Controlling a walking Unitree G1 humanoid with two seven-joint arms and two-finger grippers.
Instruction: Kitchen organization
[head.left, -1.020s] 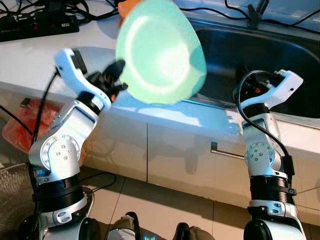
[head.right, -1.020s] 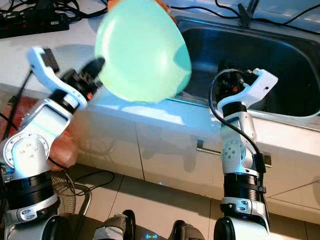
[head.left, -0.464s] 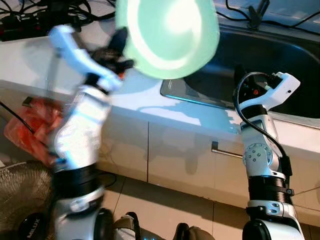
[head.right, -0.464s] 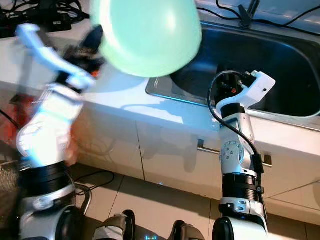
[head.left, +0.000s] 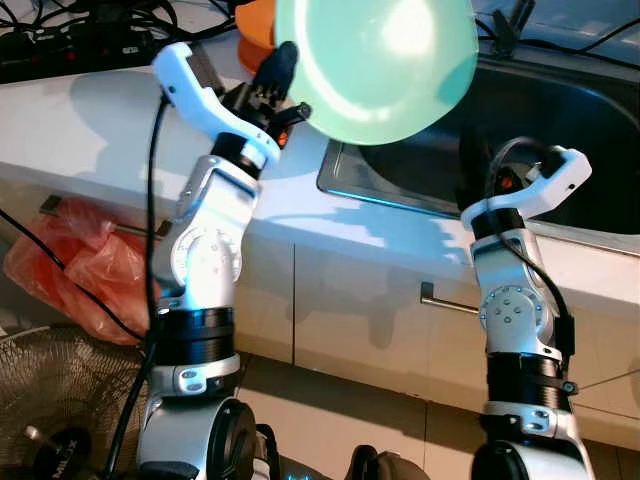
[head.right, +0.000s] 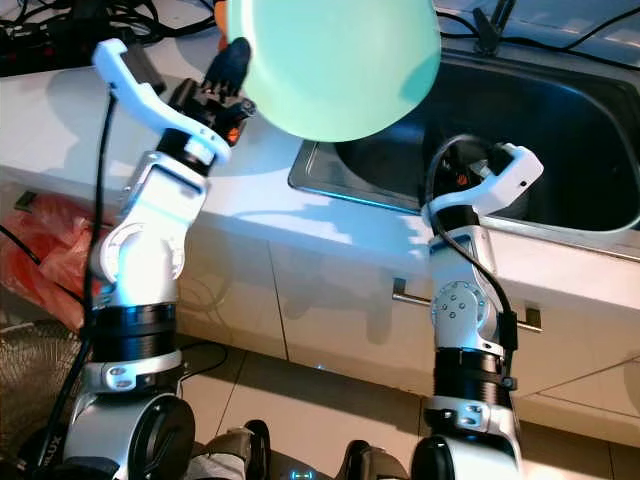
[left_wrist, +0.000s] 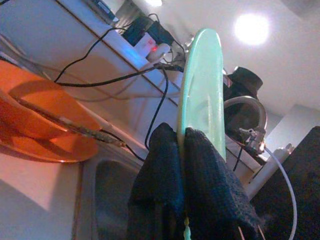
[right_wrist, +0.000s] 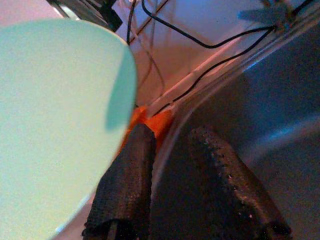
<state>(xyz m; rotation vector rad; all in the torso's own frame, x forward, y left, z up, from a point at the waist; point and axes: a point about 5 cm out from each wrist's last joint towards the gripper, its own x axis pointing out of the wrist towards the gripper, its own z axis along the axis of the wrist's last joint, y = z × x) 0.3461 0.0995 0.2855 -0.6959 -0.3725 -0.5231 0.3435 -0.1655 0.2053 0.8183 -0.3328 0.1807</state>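
While the left gripper (left_wrist: 182, 150) pinches the rim of the mint-green bowl (head.left: 385, 60), the bowl hangs in the air, tilted on edge over the near left corner of the sink (head.left: 560, 110). The basin lies just beyond and to the right. The right gripper (right_wrist: 175, 165), fingers spread and empty, waits at the sink's front edge.

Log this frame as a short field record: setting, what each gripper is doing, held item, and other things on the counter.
setting: white kitchen counter with a steel sink
left gripper: raised over the sink's near corner, shut on the rim of the green bowl
right gripper: open, holding nothing, at the sink's front edge
other items: orange bowl and a black power strip on the counter
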